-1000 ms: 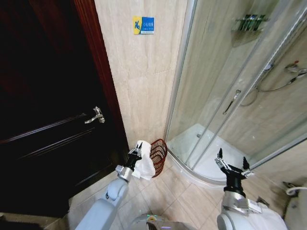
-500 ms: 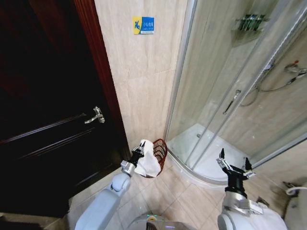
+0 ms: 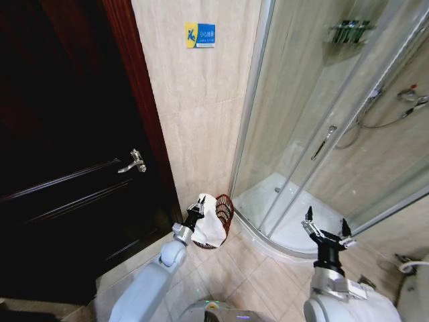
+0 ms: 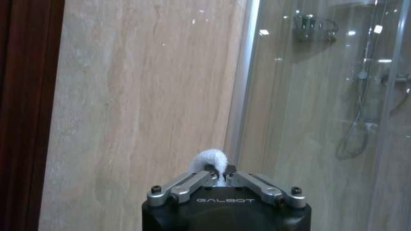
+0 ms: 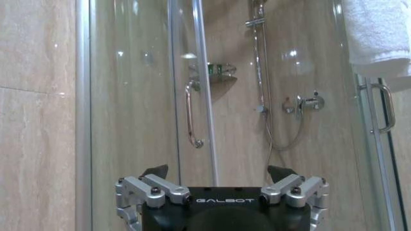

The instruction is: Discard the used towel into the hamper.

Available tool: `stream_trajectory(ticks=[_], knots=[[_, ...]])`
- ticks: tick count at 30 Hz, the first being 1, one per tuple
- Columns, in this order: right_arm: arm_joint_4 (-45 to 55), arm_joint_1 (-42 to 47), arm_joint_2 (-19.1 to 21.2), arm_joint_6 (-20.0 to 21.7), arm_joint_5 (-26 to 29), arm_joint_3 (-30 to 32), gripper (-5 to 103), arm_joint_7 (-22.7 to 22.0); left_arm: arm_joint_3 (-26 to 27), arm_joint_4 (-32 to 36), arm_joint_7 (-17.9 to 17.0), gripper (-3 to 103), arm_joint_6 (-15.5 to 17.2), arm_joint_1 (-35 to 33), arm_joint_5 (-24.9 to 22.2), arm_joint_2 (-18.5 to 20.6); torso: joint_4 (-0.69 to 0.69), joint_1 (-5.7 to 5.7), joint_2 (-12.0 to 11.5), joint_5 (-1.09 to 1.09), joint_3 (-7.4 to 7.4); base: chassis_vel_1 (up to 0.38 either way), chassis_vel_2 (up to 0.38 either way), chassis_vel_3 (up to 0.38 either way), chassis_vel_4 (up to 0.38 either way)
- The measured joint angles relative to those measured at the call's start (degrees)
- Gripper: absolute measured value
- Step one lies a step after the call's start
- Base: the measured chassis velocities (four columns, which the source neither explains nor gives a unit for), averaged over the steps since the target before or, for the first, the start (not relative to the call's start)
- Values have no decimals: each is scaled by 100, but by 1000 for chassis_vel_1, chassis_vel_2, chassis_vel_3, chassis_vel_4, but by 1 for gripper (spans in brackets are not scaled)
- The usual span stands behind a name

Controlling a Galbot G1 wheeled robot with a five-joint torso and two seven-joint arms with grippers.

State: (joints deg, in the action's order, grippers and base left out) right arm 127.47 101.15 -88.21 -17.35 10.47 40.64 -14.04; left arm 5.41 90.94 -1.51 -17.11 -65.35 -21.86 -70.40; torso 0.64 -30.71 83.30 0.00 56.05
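The white towel (image 3: 210, 225) hangs from my left gripper (image 3: 198, 205), which is shut on its top. It drapes over the mouth of the hamper (image 3: 225, 208), a small reddish-brown wire basket on the floor by the beige wall, and hides most of it. In the left wrist view a tuft of the towel (image 4: 210, 159) sticks out between the closed fingers (image 4: 192, 184). My right gripper (image 3: 326, 231) stands open and idle in front of the shower tray; its spread fingers (image 5: 151, 186) show in the right wrist view.
A dark wooden door (image 3: 67, 154) with a metal handle (image 3: 134, 162) stands at the left. A curved glass shower enclosure (image 3: 322, 134) with a white tray (image 3: 281, 215) stands to the right of the hamper. A white towel (image 5: 376, 31) hangs over the shower glass.
My left gripper has carried the towel to the right, from beside the hamper to over its mouth. The right arm has stayed put.
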Motion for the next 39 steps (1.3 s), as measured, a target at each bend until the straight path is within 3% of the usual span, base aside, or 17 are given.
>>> stream_trajectory(ticks=[24, 39], knots=[[-66, 59, -14, -283, -54, -4, 100, 131, 176, 56, -34, 2, -32, -112, 7, -79, 0, 0, 1, -2, 0, -83, -90, 85, 86], [-203, 84, -85, -413, -97, 5, 100, 210, -432, -1301, 6, 2, -152, 1067, 6, -326, 0, -1, 0, 0, 1, 3, 4, -2, -2]])
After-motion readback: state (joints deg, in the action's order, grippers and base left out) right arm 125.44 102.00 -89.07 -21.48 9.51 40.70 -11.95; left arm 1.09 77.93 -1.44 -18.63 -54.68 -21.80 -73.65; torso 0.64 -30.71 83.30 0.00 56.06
